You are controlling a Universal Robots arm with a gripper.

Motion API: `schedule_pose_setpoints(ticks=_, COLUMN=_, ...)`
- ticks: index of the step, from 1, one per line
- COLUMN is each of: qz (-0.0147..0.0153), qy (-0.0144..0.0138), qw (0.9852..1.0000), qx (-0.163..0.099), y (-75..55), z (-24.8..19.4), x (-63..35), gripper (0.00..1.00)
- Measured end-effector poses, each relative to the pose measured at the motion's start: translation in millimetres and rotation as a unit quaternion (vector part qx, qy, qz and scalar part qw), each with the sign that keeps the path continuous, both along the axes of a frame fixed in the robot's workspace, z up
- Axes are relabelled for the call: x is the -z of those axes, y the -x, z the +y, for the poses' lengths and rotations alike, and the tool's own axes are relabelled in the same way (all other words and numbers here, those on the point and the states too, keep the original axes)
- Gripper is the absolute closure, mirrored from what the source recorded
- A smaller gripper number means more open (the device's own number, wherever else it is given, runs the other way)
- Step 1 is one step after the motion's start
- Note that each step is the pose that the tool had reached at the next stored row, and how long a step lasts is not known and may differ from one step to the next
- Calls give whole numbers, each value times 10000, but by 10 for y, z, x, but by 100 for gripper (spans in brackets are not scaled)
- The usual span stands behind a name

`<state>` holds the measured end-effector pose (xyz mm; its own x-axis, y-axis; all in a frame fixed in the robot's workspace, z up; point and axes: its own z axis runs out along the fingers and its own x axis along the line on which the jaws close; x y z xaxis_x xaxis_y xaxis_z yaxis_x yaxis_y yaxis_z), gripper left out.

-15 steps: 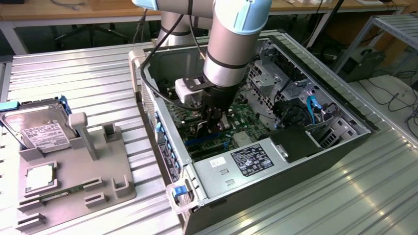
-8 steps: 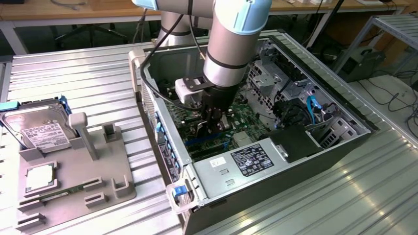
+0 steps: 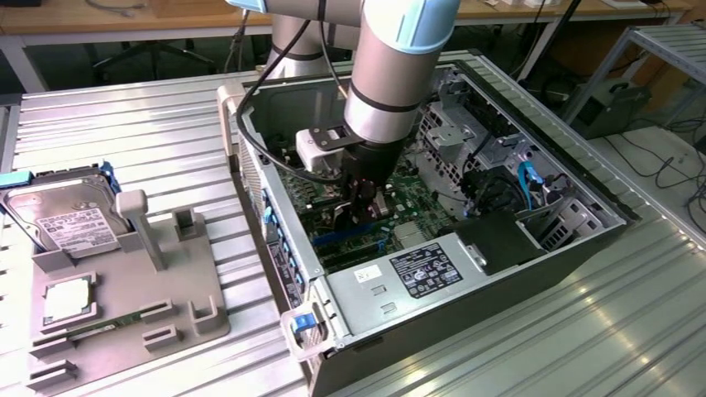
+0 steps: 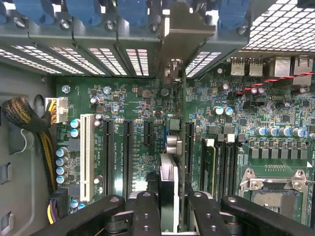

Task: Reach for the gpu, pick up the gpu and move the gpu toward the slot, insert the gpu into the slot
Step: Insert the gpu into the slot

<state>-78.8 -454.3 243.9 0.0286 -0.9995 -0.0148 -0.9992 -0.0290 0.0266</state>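
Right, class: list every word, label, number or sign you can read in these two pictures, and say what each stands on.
None can be read.
Hard drive label: print too small.
Power supply label: white print on black, blurred.
Motherboard lettering beside the expansion slots: too small.
The gpu in the pincer: no text visible.

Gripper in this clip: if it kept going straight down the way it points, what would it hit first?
Most likely the motherboard. The gripper is shut on the gpu, held edge-on above the board among its slots, so the card's lower edge would land first. Whether it meets the slot itself is unclear; depth is hard to judge.
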Motion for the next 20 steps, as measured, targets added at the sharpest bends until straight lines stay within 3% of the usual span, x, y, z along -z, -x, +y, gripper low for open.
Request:
schedule_pose_setpoints(ticks=11, qz=0, qy=2, qw=10000, qx=-1, y=-1, z=1, x=0, gripper=72)
schedule_pose_setpoints(ticks=14, qz=0, qy=82, qw=10000, qx=0, y=-1, z=39, x=0, gripper=72)
schedule_pose_setpoints(ticks=20, qz=0, qy=89, qw=10000, qx=0, y=-1, z=40, x=0, gripper=72)
